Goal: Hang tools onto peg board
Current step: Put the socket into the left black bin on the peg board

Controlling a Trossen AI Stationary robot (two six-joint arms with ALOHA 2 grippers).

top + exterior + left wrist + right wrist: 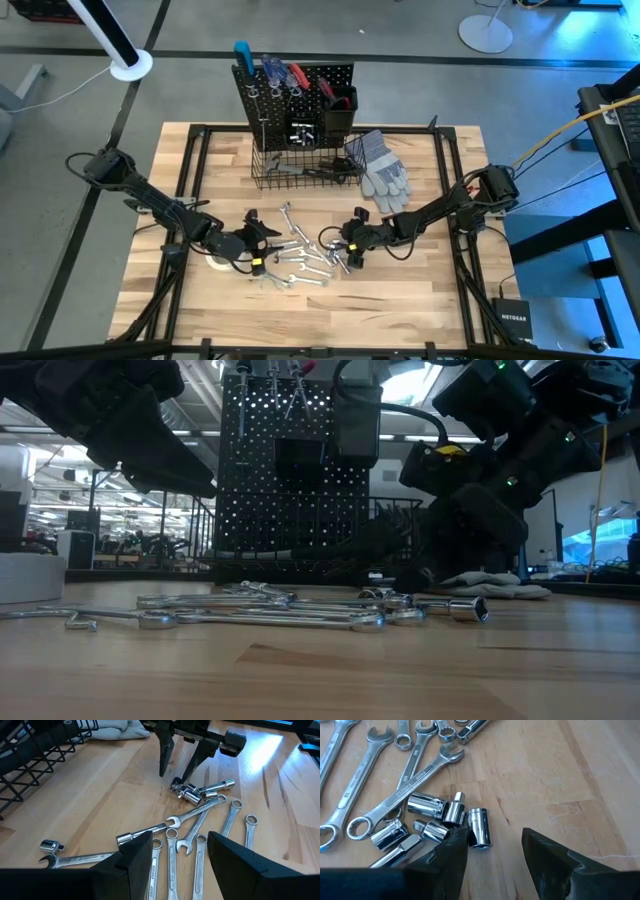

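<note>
A scatter of silver wrenches [300,262] and small sockets [451,817] lies flat on the wooden table [420,300], well in front of the black peg board [295,95], which stands upright at the far edge with a few tools on its hooks and a wire basket [300,170] at its base. Both hands hover low over the pile — the left hand [262,240] part open and empty above the wrenches, the right hand [350,245] likewise parted and empty, just over the sockets. Grey gloves [382,170] lie beside the basket.
</note>
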